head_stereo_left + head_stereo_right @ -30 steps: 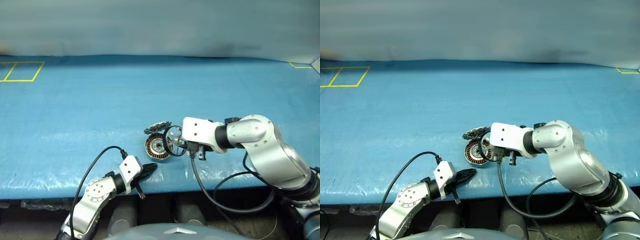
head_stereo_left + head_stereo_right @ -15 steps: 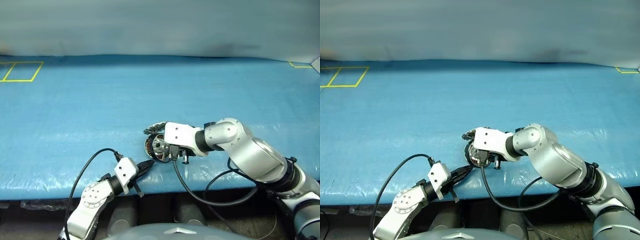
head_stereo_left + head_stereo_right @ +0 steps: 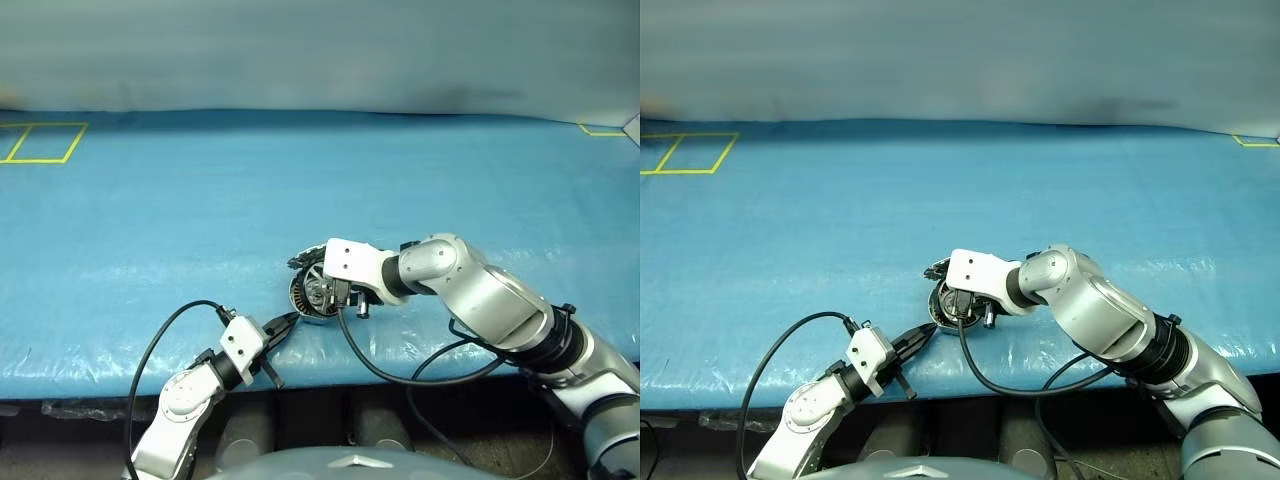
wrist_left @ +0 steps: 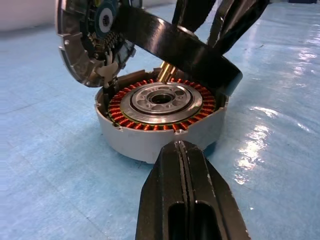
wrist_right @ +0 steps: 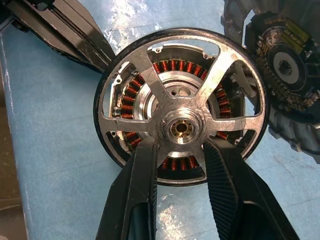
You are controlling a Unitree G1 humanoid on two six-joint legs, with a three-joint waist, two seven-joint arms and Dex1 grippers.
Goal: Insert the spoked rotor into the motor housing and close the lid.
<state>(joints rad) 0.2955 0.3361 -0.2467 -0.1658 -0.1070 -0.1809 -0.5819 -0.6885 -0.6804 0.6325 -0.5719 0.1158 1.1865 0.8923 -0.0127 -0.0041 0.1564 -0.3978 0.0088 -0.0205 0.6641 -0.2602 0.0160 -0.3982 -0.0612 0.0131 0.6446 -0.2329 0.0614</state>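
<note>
My right gripper pinches the rotor tilted over the housing; it may jam. Left gripper, pressed together, braces the housing.

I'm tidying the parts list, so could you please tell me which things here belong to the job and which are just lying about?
Job:
spoked rotor
motor housing
lid
right claw
left claw

Lying about:
blue table cover
yellow tape marks
</note>
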